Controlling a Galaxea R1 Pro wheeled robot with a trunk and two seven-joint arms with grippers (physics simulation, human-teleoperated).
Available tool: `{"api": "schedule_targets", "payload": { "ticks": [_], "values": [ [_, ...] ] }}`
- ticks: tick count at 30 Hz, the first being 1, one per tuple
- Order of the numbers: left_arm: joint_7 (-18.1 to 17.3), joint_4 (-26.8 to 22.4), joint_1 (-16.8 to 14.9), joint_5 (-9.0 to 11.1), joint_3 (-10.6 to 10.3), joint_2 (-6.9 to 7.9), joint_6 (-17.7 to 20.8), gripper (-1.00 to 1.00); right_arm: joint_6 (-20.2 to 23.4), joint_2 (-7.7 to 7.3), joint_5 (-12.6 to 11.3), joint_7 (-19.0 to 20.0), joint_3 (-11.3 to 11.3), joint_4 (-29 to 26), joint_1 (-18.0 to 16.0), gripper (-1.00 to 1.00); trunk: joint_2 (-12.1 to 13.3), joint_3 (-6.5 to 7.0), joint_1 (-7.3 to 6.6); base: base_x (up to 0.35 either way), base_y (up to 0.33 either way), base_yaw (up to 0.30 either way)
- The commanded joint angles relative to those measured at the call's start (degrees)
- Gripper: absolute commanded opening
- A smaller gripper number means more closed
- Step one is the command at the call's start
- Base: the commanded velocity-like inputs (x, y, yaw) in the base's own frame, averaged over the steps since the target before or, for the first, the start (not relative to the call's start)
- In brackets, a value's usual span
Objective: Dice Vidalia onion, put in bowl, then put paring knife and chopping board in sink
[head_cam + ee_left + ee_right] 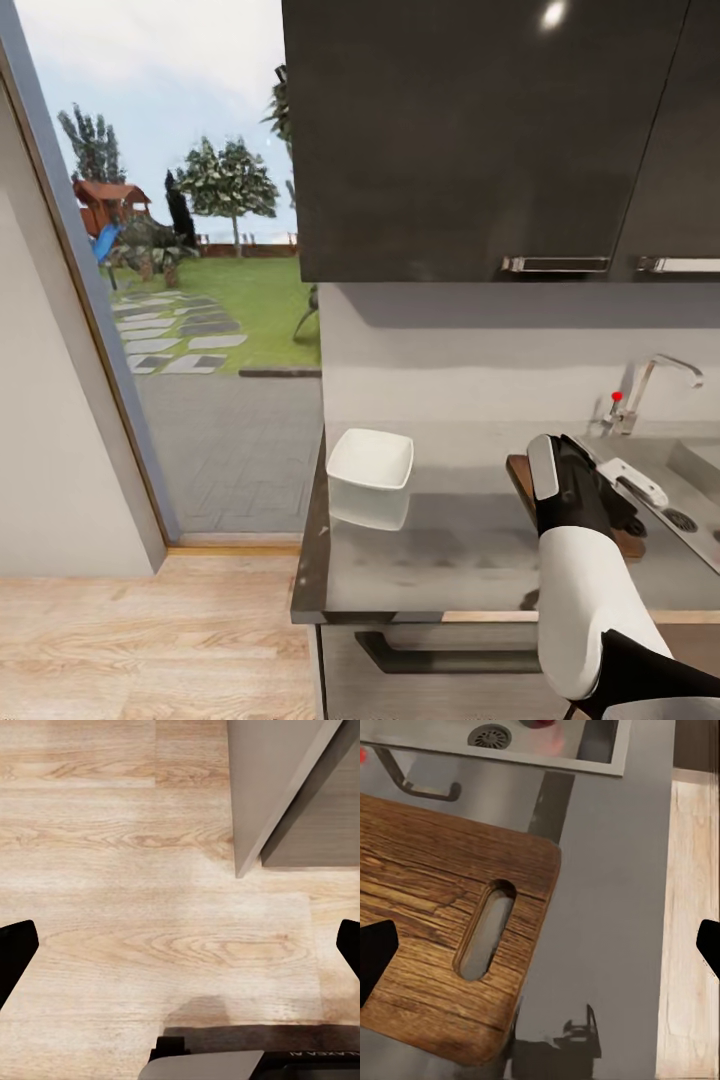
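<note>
1. Your dark-brown rectangular wooden chopping board (431, 937) with rounded corners lies flat on the long grey reflective metal countertop (450, 550). In the right wrist view its oblong handle slot (485, 930) sits near one short end, and that end faces the counter's front edge, with wood floor beyond it. The slot runs across the board's width.
2. In the head view only the board's edges (518, 480) show, just left of the sink and behind your right arm (580, 590). The board's long axis can't be judged there.
3. The shallow white square-ish bowl (371, 461) with upturned edges sits upright near the counter's left end, well apart from the board, its reflection on the metal below it.
4. The steel sink (547, 746) is just beside the board's far side. The drain (490, 735) is visible, and something reddish lies in the basin, too cropped to identify. The faucet (650, 385) with a red knob stands behind it.
5. Your right gripper (540, 945) hovers above the board's slot end and the bare counter, fingers wide apart, holding nothing.
6. Your left gripper (180, 945) hangs over light wood plank floor (135, 870), fingers spread wide, empty, near a grey cabinet corner (277, 787).
7. Room: dark wall cabinets (480, 140) with bar handles overhead, and a big window (190, 280) on the left showing lawn, trees and paving.
</note>
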Motion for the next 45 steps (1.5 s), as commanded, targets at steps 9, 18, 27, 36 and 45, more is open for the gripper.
{"api": "schedule_targets", "payload": {
  "ticks": [9, 18, 27, 36, 45],
  "values": [
    [0.0, 0.0, 0.0, 0.0, 0.0, 0.01, -0.1, 1.0, 0.6, 0.04, -0.2, -1.9, -0.1, -0.1, -0.1, 1.0, -0.1, -0.85, 0.01, 0.0, 0.0, 0.0],
    [0.0, 0.1, 0.0, 0.0, 0.0, -0.02, -0.1, 1.0, 0.6, 0.12, -0.2, -2.0, 0.0, -0.1, -0.1, 1.0, -0.1, -1.67, 0.01, 0.0, 0.0, 0.0],
    [0.0, 0.0, 0.0, 0.0, 0.0, -0.02, -0.1, 1.0, 0.6, 0.13, -0.2, -2.0, 0.0, -0.1, -0.1, 1.0, -0.1, -2.5, 0.01, 0.0, 0.0, 0.0],
    [0.0, 0.0, 0.0, -0.1, 0.0, -0.03, -0.1, 1.0, 0.6, 0.12, -0.2, -2.0, 0.0, -0.1, -0.1, 1.0, -0.1, -3.33, 0.01, 0.0, -0.018, 0.0],
    [0.2, 0.1, 0.0, -0.1, 0.0, -0.07, -0.1, 1.0, 0.6, 0.04, -0.2, -2.0, 0.0, -0.1, -0.1, 1.0, -0.1, -4.16, 0.01, 0.0, -0.084, 0.0]
  ]
}}
